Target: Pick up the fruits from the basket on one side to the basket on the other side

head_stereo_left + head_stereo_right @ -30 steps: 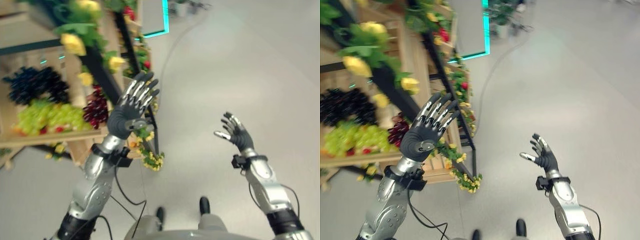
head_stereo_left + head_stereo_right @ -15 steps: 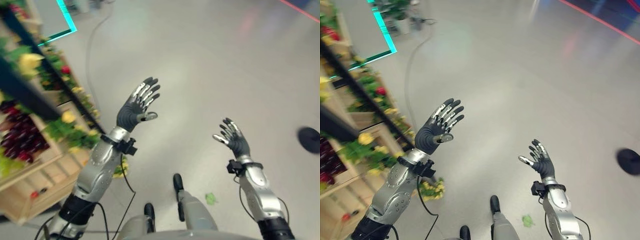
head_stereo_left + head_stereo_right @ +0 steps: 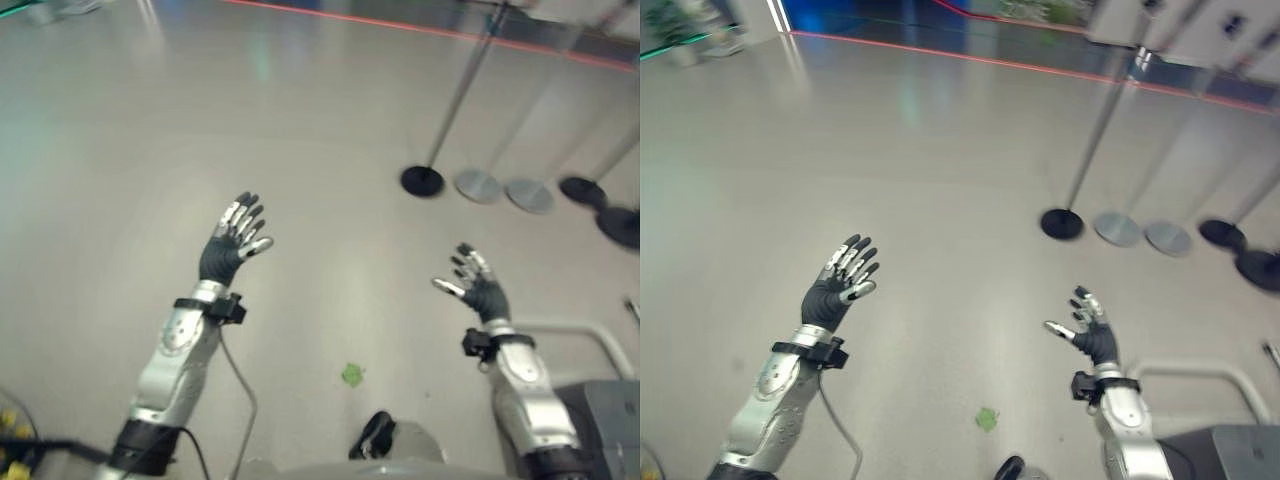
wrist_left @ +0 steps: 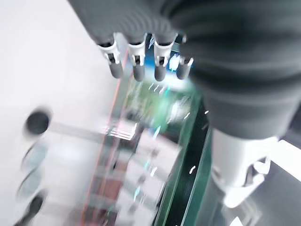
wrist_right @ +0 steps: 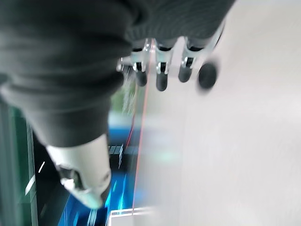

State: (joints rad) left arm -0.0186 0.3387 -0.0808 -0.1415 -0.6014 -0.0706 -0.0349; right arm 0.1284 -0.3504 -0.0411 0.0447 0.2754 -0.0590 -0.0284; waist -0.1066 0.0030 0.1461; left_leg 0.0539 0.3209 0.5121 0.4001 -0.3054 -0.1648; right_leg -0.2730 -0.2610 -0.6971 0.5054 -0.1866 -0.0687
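My left hand is raised over bare grey floor at the left, its fingers straight and spread, holding nothing. My right hand is raised at the right, also open and empty. In the left wrist view the left fingers stretch straight out, and in the right wrist view the right fingers do the same. I see no fruit and no basket in these frames.
Several stanchion posts with round bases stand on the floor at the far right, along a red floor line. A small green leaf lies on the floor between my arms. A grey frame with a white rail sits at the lower right.
The camera has swung to the right: the fruit shelf with grapes and flowers has left the picture and stanchions have come in. Both hands stay raised and open.
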